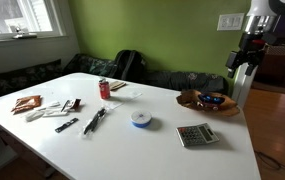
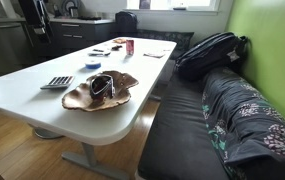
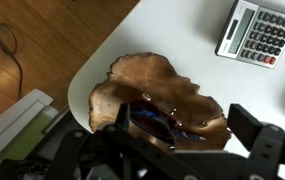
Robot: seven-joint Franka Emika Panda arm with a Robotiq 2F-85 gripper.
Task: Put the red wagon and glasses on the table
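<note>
A brown wooden bowl (image 1: 194, 103) sits near a corner of the white table (image 1: 132, 140). Dark glasses with blue and red glints lie in it. In the wrist view the bowl (image 3: 157, 80) is right below, and the glasses (image 3: 170, 124) lie between the finger tips. My gripper (image 3: 182, 130) is open and empty. In an exterior view it (image 1: 244, 62) hangs well above the bowl.
A grey calculator (image 1: 195, 135) lies next to the bowl. A blue tape roll (image 1: 142, 119), a red soda can (image 1: 104, 89), pens and packets lie further along the table. A dark sofa with a black backpack (image 2: 212, 50) runs beside the table.
</note>
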